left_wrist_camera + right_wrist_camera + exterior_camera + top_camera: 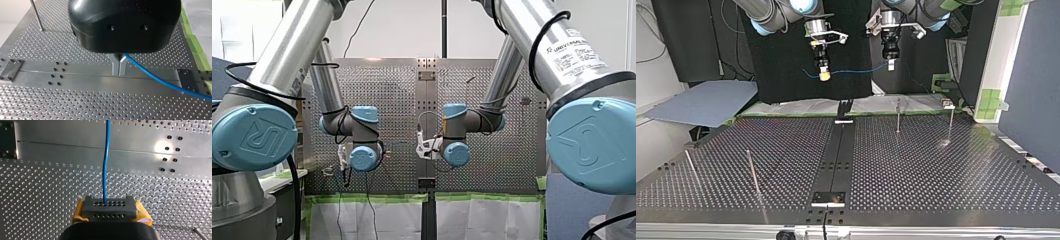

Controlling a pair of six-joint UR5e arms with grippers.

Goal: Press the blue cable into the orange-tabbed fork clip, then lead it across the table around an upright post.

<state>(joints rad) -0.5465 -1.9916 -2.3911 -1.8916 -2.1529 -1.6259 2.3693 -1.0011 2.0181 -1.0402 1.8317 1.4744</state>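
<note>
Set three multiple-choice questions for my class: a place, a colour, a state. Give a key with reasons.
1. The blue cable: A lies coiled in a heap; B hangs between my left gripper and my right gripper; C is knotted in a loop.
2. My right gripper's pads: A green; B white; C yellow.
3. My left gripper: A wide open; B shut on the blue cable; C shut on nothing.
Key: B, the top view shows it strung in the air; C, yellow flanks that gripper; B, its fingers pinch the cable.
</note>
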